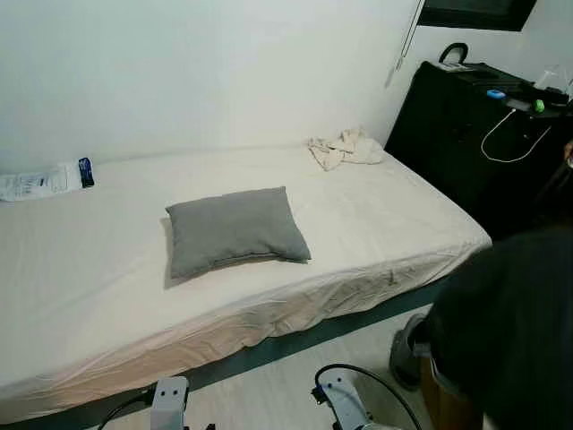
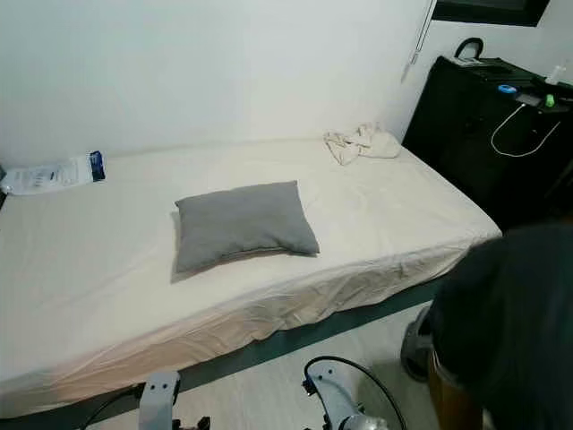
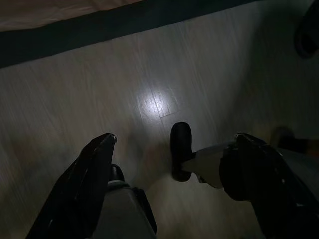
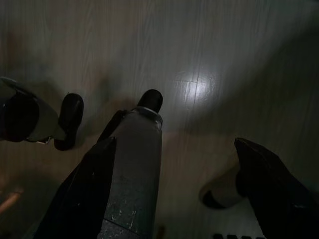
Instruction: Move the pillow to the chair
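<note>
Nothing of the task is judged to be done yet: the grey pillow (image 1: 236, 229) lies flat near the middle of the bed (image 1: 81, 305), untouched, and both the pick-up and the carry to a chair are left. A dark rounded shape low at the right is a person in dark clothes, not a chair. From left to right, a white packet with a blue end (image 1: 45, 180) is seen by the wall, then the pillow on the cream fitted sheet, then a crumpled pale cloth (image 1: 346, 148) at the far corner, then a black cabinet (image 1: 466, 134) with a white cable draped over it. The walls are plain white, the floor pale wood. The left gripper (image 3: 172, 144) and the right gripper (image 4: 174, 147) hang over the floor, each with fingers spread wide and nothing held.
</note>
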You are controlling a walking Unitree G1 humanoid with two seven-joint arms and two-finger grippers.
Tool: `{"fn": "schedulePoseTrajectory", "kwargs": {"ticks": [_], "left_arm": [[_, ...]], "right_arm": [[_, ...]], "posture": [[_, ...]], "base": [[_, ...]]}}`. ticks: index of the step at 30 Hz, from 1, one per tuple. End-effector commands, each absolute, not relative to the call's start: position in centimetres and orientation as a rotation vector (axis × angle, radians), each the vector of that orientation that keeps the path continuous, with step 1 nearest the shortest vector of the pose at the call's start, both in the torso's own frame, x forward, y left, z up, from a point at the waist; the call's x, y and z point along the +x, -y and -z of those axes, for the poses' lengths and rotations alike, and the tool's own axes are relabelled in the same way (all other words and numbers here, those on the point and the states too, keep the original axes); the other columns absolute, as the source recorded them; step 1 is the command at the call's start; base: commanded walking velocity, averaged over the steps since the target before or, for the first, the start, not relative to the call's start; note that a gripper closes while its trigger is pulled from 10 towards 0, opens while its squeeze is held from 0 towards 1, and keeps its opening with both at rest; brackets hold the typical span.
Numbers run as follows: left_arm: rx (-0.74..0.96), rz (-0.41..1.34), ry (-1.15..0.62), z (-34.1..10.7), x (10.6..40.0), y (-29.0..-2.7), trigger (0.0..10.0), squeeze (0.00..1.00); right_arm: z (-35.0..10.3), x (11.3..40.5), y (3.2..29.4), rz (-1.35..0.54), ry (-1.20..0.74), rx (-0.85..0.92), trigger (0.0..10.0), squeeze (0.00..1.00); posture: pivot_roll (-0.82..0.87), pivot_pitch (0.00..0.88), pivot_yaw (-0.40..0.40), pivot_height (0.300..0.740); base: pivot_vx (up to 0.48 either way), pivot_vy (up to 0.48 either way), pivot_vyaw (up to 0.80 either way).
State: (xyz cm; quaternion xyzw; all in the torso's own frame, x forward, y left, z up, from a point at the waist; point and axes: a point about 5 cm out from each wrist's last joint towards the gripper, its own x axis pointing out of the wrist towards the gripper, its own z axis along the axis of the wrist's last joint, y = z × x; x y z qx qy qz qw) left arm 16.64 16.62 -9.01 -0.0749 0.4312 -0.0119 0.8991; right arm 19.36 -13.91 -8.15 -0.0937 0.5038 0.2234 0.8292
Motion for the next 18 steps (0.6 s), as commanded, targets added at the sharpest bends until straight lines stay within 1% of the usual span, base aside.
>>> {"fn": "schedulePoseTrajectory", "kwargs": {"ticks": [1,6,18], "left_arm": [[-0.179,0.011,-0.898,9.19,16.26,-16.26,10.0,0.0],[-0.188,0.0,-0.898,9.23,16.16,-16.29,10.0,0.0],[-0.189,0.005,-0.896,9.2,16.25,-16.13,10.0,0.0]], "right_arm": [[8.11,19.44,14.35,-0.466,-1.07,-0.214,10.0,0.0],[8.01,19.62,14.54,-0.469,-1.07,-0.226,10.0,0.0],[7.62,20.4,13.96,-0.485,-1.058,-0.245,10.0,0.0]], "posture": [[0.1,0.001,-0.129,0.733],[0.1,0.002,-0.133,0.733],[0.1,0.0,-0.139,0.733]], "base": [[0.0,0.0,0.0],[0.0,0.0,0.0],[0.0,0.0,0.0]]}}
